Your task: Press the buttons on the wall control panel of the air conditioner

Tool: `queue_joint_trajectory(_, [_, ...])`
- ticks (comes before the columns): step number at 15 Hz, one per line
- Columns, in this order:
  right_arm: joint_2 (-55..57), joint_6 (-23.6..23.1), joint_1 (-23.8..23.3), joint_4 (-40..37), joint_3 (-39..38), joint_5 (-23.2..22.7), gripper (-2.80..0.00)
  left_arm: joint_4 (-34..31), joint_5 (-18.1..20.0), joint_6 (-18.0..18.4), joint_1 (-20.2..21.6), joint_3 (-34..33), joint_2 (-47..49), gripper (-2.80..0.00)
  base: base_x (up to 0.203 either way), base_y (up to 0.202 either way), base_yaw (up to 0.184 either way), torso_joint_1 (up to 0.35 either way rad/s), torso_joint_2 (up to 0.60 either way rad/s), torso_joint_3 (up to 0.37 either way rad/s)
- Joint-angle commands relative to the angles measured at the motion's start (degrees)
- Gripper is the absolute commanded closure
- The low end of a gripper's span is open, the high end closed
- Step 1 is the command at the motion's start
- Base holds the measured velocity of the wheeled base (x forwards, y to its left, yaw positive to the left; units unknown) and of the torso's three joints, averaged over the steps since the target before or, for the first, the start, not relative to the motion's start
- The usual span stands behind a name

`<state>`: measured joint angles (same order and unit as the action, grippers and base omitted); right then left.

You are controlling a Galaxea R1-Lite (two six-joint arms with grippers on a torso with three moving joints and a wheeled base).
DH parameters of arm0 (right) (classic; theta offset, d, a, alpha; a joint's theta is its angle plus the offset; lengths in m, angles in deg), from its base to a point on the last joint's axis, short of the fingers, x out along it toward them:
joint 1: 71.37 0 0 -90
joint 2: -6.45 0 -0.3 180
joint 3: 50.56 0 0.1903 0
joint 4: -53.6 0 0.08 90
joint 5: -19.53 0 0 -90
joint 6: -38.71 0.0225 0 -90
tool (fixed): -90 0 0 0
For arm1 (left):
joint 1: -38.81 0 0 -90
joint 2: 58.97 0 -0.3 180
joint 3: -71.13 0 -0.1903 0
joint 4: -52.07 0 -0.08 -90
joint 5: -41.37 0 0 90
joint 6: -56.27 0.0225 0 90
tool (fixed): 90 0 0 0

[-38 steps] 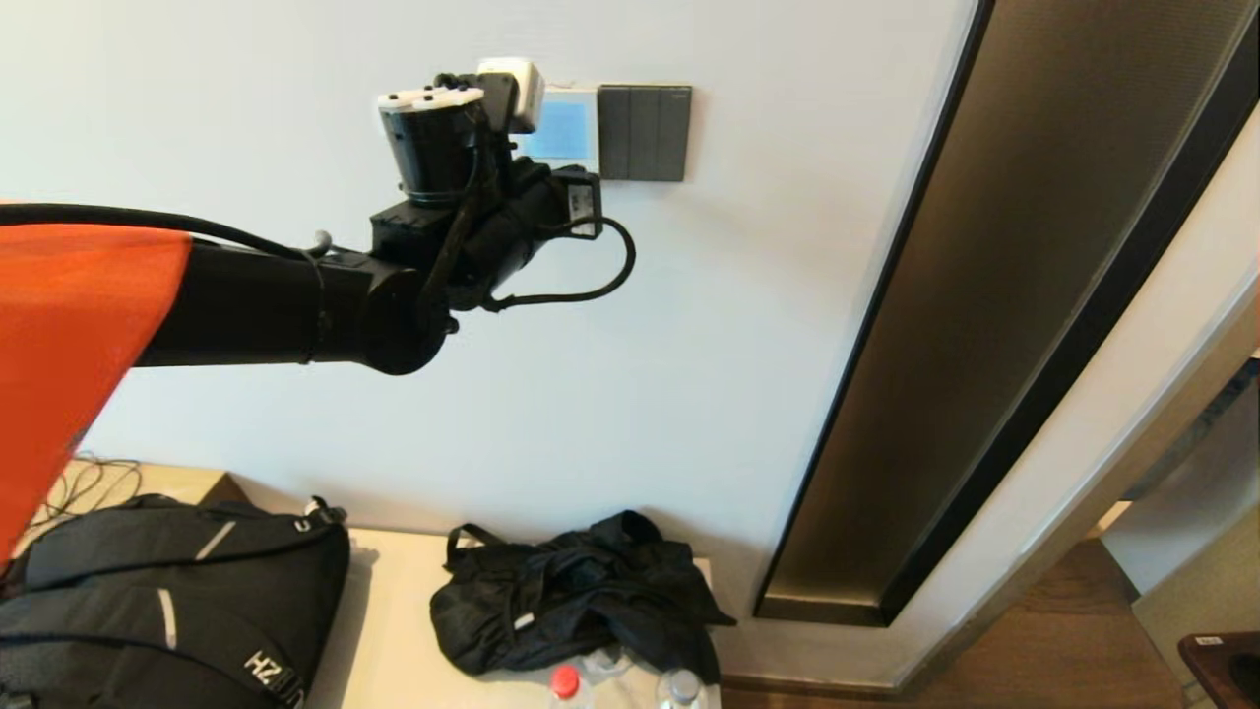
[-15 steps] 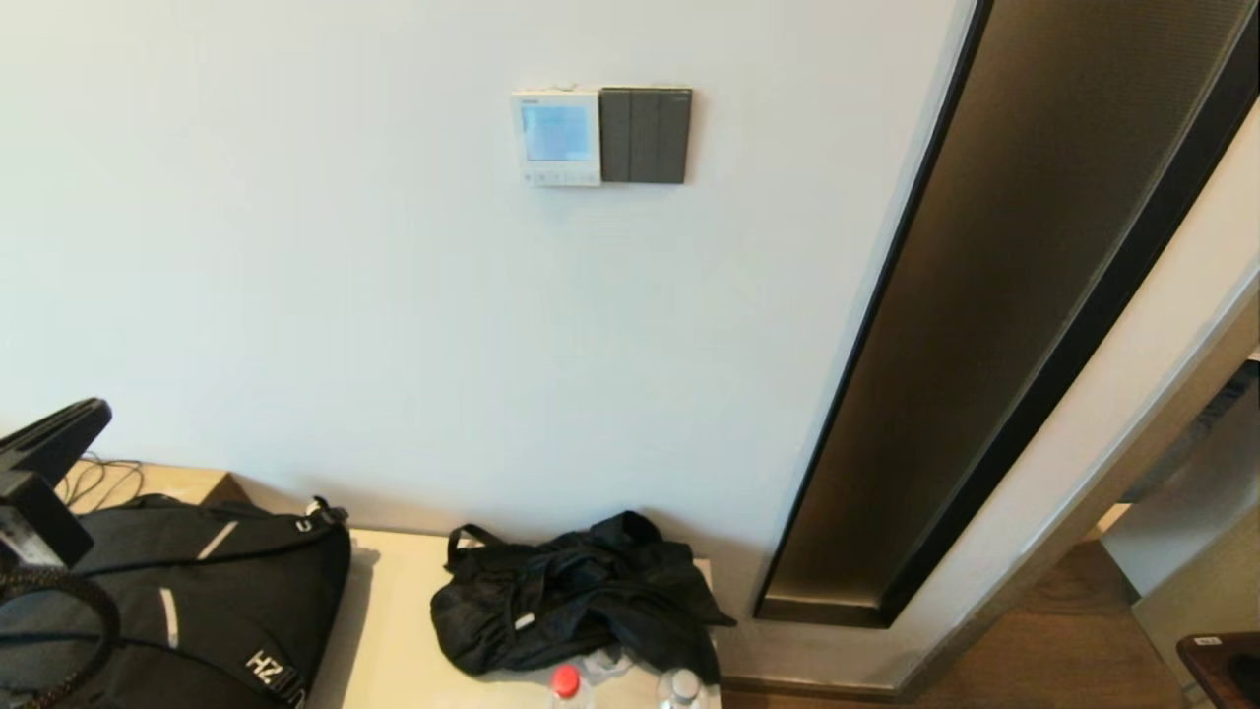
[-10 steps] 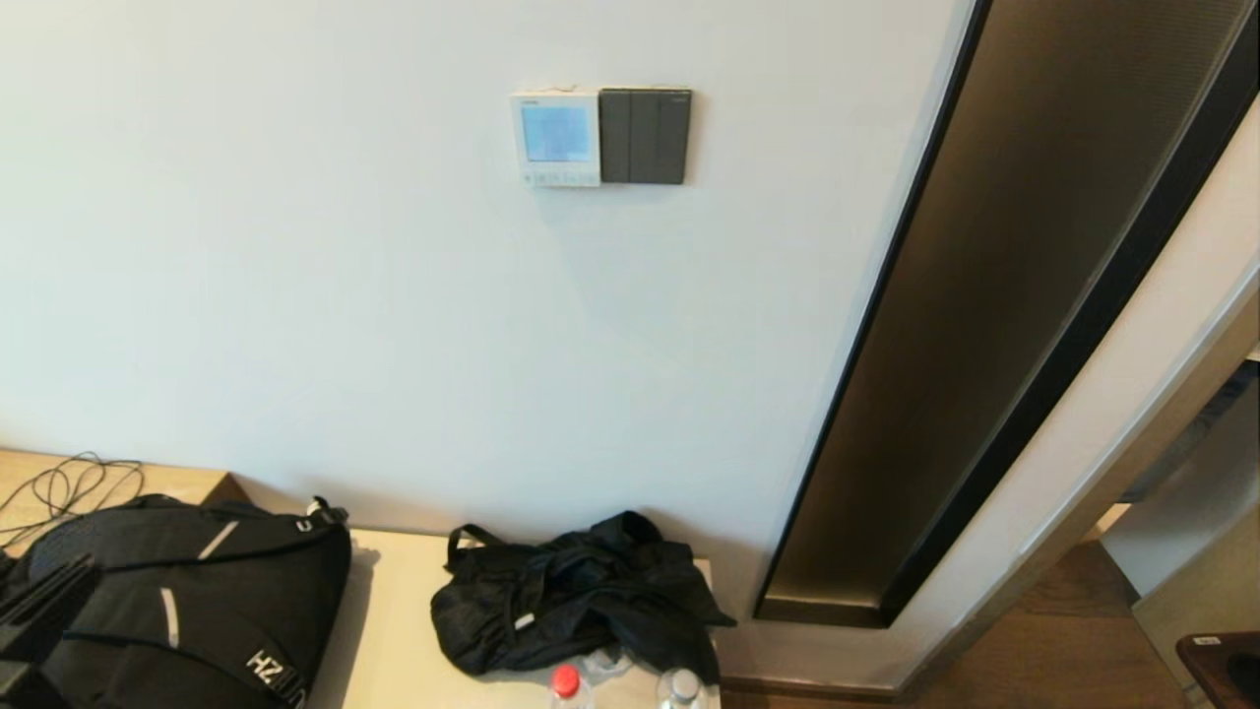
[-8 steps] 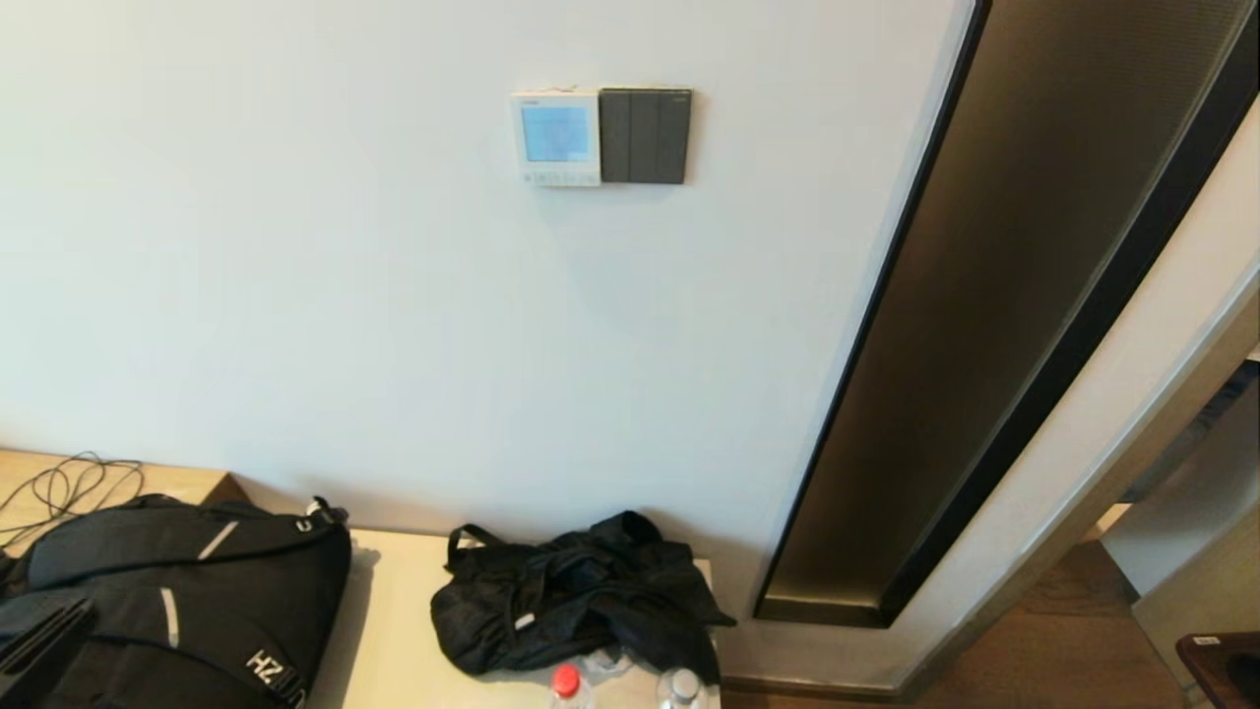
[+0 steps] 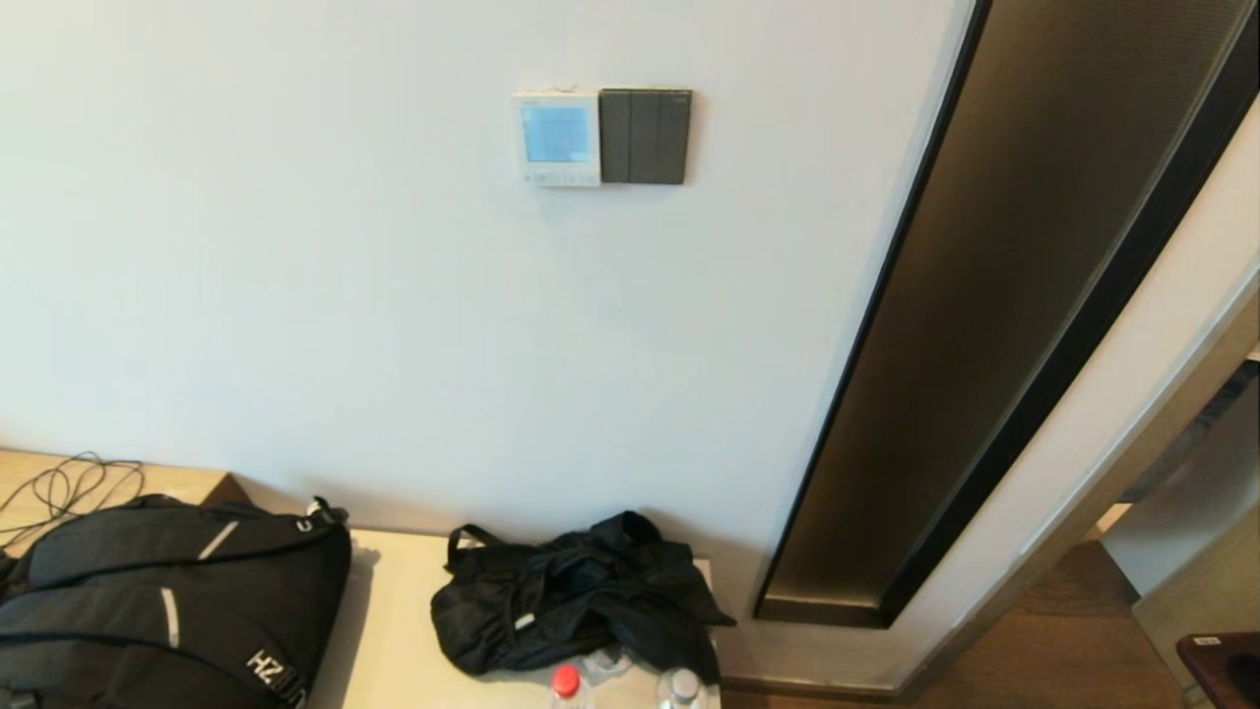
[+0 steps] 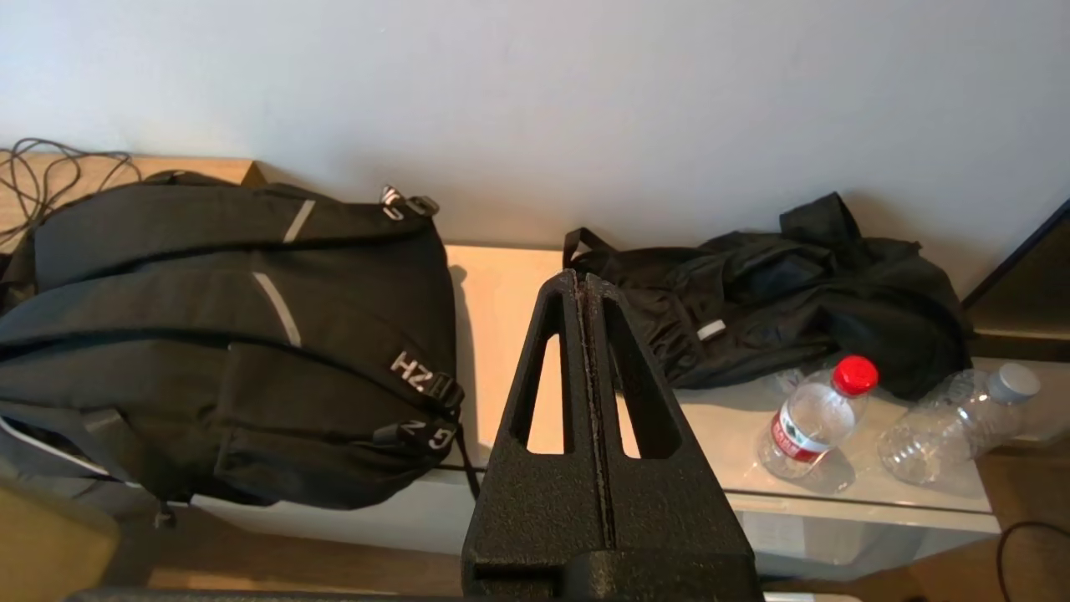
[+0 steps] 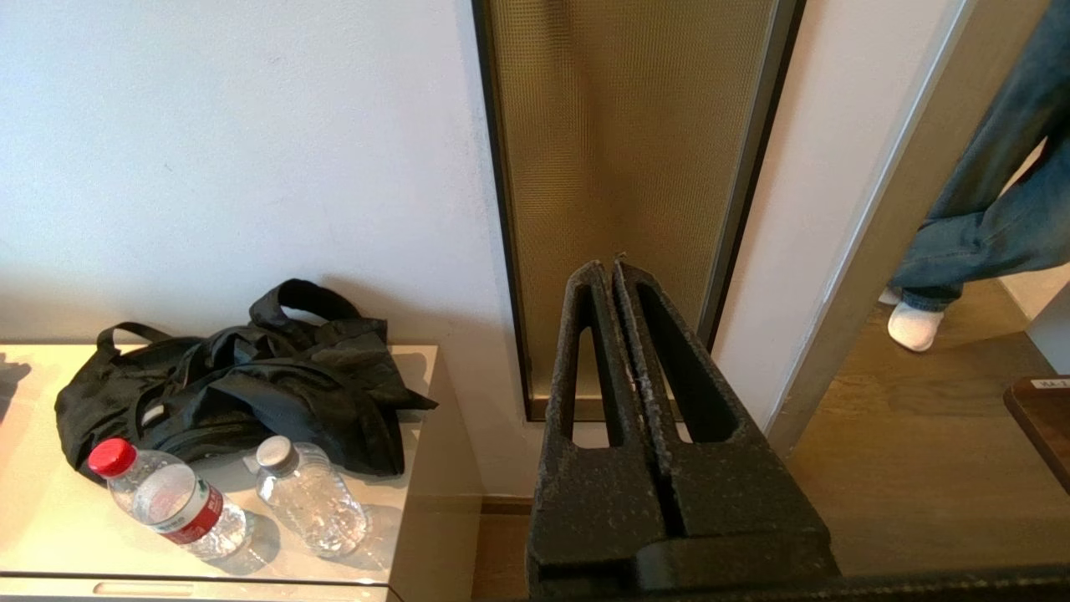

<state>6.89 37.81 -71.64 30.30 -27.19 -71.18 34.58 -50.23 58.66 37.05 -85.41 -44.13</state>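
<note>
High on the wall in the head view, at about twelve o'clock, sat the panel (image 5: pixel 556 139), a white unit with a lit blue screen and a row of small buttons along its lower edge; their markings were too small to read. A dark switch plate (image 5: pixel 645 136) touched it at three o'clock. A tall dark inset (image 5: pixel 984 325) ran slantwise at three o'clock. Low at seven o'clock a backpack (image 5: pixel 167 611) lay on a pale bench (image 5: pixel 389 630), with a crumpled black bag (image 5: pixel 581 601) at six o'clock and two bottle caps just below it. Neither arm showed in this view.

From the left wrist view, the left gripper (image 6: pixel 585 280) had its two black fingers pressed flat together, holding nothing, low over the bench edge. Beyond it lay the backpack (image 6: pixel 217 334) at ten o'clock, the bag (image 6: pixel 777 293) at two o'clock, and a red-capped bottle (image 6: pixel 815 418) beside a grey-capped bottle (image 6: pixel 961 422) at three o'clock. The panel was out of this view.

From the right wrist view, the right gripper (image 7: pixel 614 272) was likewise closed tight and empty, pointing toward the foot of the inset (image 7: pixel 627 167). At eight o'clock the bag (image 7: pixel 242 385) and both bottles rested on the bench (image 7: pixel 50 518). At two o'clock stood what looked like a person's leg (image 7: pixel 978 226) in jeans.
</note>
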Motion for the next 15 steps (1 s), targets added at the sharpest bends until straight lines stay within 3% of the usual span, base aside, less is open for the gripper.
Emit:
queue_joint_trajectory(1, [0.09, 0.01, 0.00, 0.01, 0.00, 0.00, 0.00, -1.61, 0.44, 0.06, 0.74, -0.04, -4.44, 0.00, 0.000, 0.000, 0.000, 0.000, 0.00, 0.000])
queue_joint_trajectory(7, [0.09, 0.02, 0.00, 0.01, 0.00, 0.00, 0.00, -6.81, 1.13, 0.95, 1.67, 0.09, -14.83, 0.00, 0.000, 0.000, 0.000, 0.000, 0.00, 0.000])
queue_joint_trajectory(15, [0.09, 0.02, 0.00, -0.07, 0.00, 0.00, 0.00, -6.57, 1.13, -1.05, 1.65, -0.10, -14.88, 0.00, 0.000, 0.000, 0.000, 0.000, 0.00, 0.000])
